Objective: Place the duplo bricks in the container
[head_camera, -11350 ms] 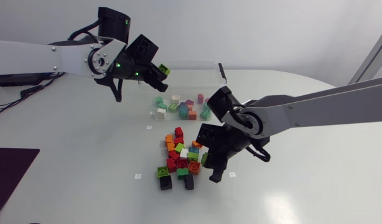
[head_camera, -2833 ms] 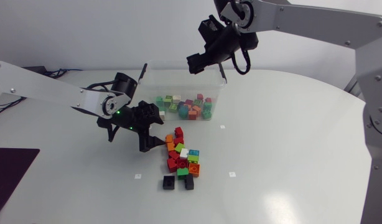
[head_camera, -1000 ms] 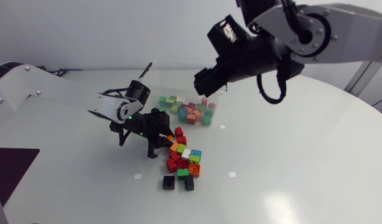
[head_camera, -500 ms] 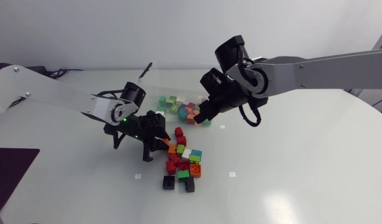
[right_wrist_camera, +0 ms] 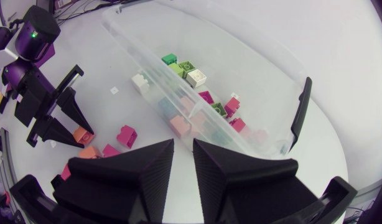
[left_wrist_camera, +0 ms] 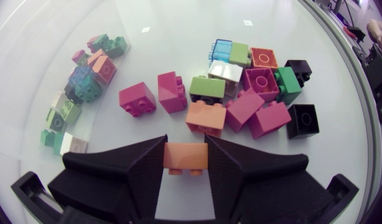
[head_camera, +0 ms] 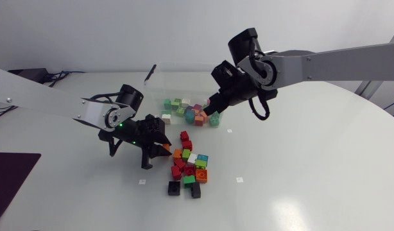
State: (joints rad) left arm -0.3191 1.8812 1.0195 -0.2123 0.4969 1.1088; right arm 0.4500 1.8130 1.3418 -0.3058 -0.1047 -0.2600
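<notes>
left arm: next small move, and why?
Probably lift the left gripper straight up a little. Its fingers touch the orange brick from both sides, and the brick appears to rest on the table beside the pile. Rising first should clear the neighbouring bricks before carrying it to the container, over which the right gripper hangs empty.

My left arm (head_camera: 40, 97) comes in low from the side, wrist bent down. Its pincer (left_wrist_camera: 185, 144) grips an orange brick (left_wrist_camera: 186, 160), one finger on each side. My right arm (head_camera: 341, 63) stretches in past the middle, its pincer (right_wrist_camera: 183, 144) angled downward with the fingers narrowly parted.
</notes>
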